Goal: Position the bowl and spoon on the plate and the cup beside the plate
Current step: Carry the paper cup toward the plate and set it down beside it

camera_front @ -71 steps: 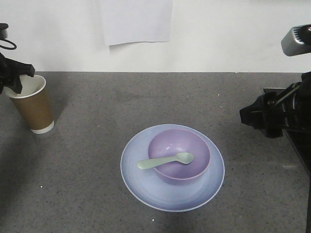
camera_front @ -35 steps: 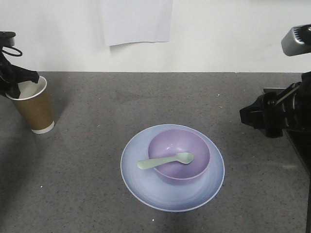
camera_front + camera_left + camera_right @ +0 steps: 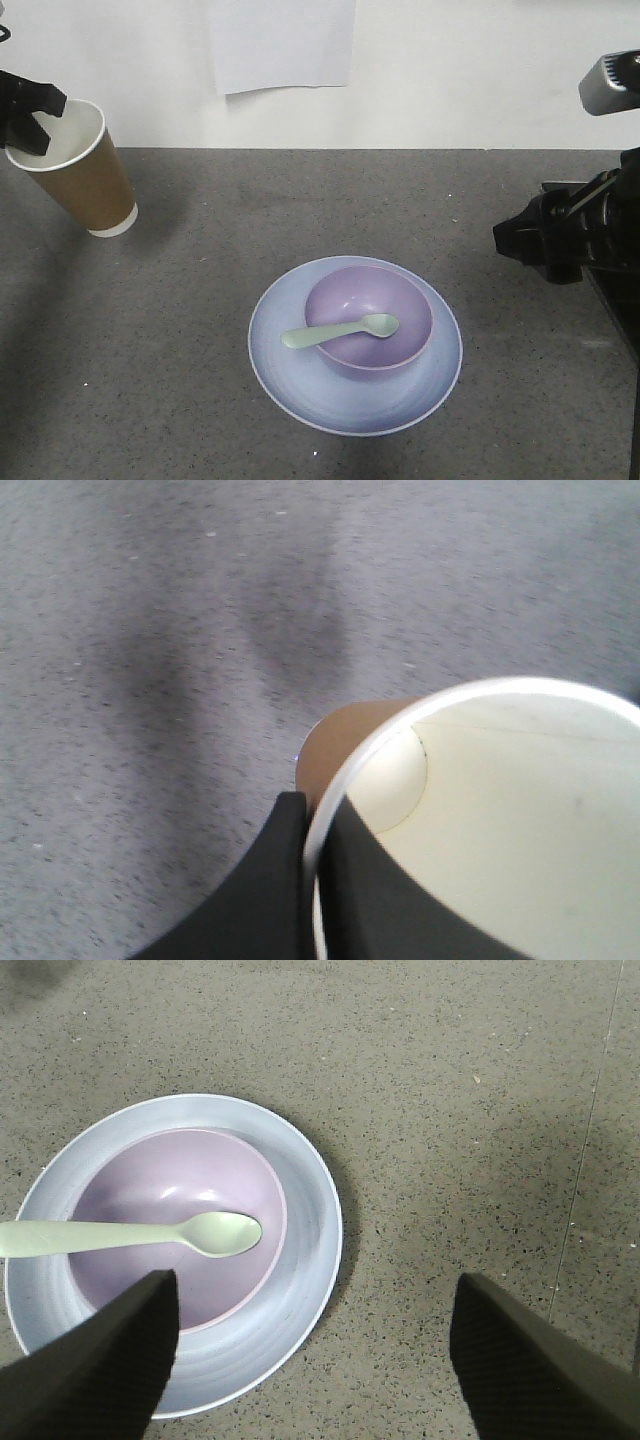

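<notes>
Brown paper cup (image 3: 80, 170), white-lined, white base band, tilted in left claw (image 3: 25, 118)

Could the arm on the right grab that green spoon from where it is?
Probably yes. The right fingers hang open high up, off to the side of the plate, and the spoon lies uncovered across the bowl, nothing between them.

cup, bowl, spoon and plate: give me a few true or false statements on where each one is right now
1. The cup stands upright on the table. False: it is tilted and lifted, pinched at the rim by the left gripper.
2. The bowl sits on the plate. True.
3. The spoon lies on the table beside the plate. False: it rests across the bowl.
4. The right gripper is open and holds nothing. True.
5. The cup is empty. True.
</notes>
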`<state>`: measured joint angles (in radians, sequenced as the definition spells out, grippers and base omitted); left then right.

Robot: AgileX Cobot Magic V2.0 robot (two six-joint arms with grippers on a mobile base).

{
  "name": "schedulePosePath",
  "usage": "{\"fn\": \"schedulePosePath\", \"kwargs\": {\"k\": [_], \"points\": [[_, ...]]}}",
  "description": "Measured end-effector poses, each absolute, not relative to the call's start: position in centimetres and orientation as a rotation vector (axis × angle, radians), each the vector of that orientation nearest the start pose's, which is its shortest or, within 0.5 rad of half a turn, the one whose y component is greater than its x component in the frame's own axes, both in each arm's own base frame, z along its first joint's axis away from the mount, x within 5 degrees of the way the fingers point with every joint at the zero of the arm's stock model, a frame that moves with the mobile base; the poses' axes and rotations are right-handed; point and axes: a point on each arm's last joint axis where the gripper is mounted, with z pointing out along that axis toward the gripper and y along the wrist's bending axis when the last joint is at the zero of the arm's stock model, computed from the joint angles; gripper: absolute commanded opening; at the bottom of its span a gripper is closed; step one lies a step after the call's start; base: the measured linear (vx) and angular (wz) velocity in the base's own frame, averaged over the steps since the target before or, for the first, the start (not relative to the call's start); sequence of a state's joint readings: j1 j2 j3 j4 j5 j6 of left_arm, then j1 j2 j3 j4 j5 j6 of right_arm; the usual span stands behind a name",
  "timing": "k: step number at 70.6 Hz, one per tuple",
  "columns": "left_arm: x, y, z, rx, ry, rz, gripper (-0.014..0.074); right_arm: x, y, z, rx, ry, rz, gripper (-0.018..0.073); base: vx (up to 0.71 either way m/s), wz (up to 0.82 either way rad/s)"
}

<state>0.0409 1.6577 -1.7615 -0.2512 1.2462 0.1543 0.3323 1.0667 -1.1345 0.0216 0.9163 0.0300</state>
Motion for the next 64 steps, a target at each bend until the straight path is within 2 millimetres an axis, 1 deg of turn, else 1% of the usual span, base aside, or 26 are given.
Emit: {"fn": "schedulePosePath", "kwargs": {"k": [5, 11, 18, 25, 34, 42, 64], "points": [[33.6, -1.9, 39.5, 0.181, 2.590, -0.288, -0.0008, 19.6, 6.9, 38.7, -0.346, 2.315, 0.207, 0.0538, 0.00, 0.00], [31.8, -3.2, 39.0, 0.250, 2.614, -0.307, -0.0008, 19.6, 6.9, 38.7, -0.346, 2.315, 0.207, 0.0538, 0.00, 0.00], [30.2, -4.5, 37.7, 0.302, 2.651, -0.328, -0.0008, 19.6, 6.9, 38.7, -0.346, 2.315, 0.207, 0.0538, 0.00, 0.00], [29.1, -5.5, 36.3, 0.341, 2.672, -0.341, -0.0008, 19.6, 6.9, 38.7, -0.346, 2.314, 0.207, 0.0538, 0.00, 0.00], [28.5, -6.5, 34.6, 0.364, 2.699, -0.376, -0.0008, 19.6, 6.9, 38.7, -0.346, 2.314, 0.207, 0.0538, 0.00, 0.00], [28.4, -7.2, 33.5, 0.368, 2.698, -0.410, -0.0008, 19.6, 6.9, 38.7, -0.346, 2.314, 0.207, 0.0538, 0.00, 0.00], [28.4, -8.7, 33.3, 0.414, 2.655, -0.425, -0.0008, 19.6, 6.9, 38.7, -0.345, 2.315, 0.209, 0.0538, 0.00, 0.00]]}}
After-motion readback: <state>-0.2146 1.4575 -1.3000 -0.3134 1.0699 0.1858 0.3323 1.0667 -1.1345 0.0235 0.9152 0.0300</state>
